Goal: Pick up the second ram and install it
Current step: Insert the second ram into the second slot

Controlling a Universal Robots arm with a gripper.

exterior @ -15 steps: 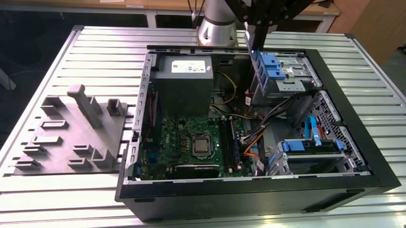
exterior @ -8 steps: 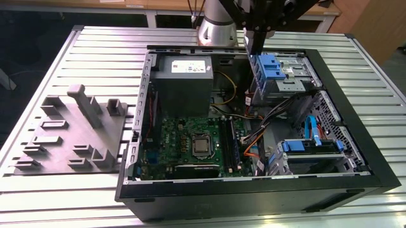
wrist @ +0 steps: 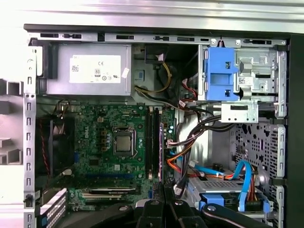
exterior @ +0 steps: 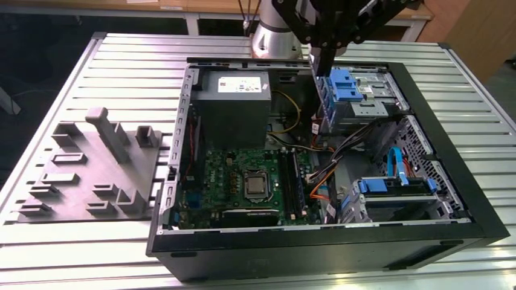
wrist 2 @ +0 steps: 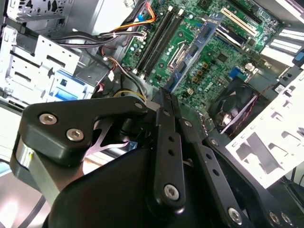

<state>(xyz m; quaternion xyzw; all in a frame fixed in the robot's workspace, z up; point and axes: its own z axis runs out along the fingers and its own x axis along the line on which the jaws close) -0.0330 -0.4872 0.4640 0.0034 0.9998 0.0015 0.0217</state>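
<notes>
My gripper [exterior: 322,71] hangs over the far side of the open computer case [exterior: 451,181], above the blue drive bracket [exterior: 342,87]. In both wrist views its fingers [wrist 2: 165,102] are drawn together on the second ram [wrist 2: 194,52], a thin bluish board with small chips that sticks out from the fingertips. In the first wrist view the ram [wrist: 161,147] shows edge-on, right beside the long black memory slots [wrist: 151,142]. These slots [exterior: 292,181] sit on the green motherboard [exterior: 234,181], to the exterior view's right of the silver processor [exterior: 255,184].
A grey power supply [exterior: 229,103] fills the case's far corner. Bundled cables [exterior: 322,175] and blue drive bays [exterior: 395,187] crowd the exterior view's right of the slots. A case fan [wrist 2: 232,104] sits by the board. A grey fixture [exterior: 89,169] stands on the slatted table [exterior: 129,60].
</notes>
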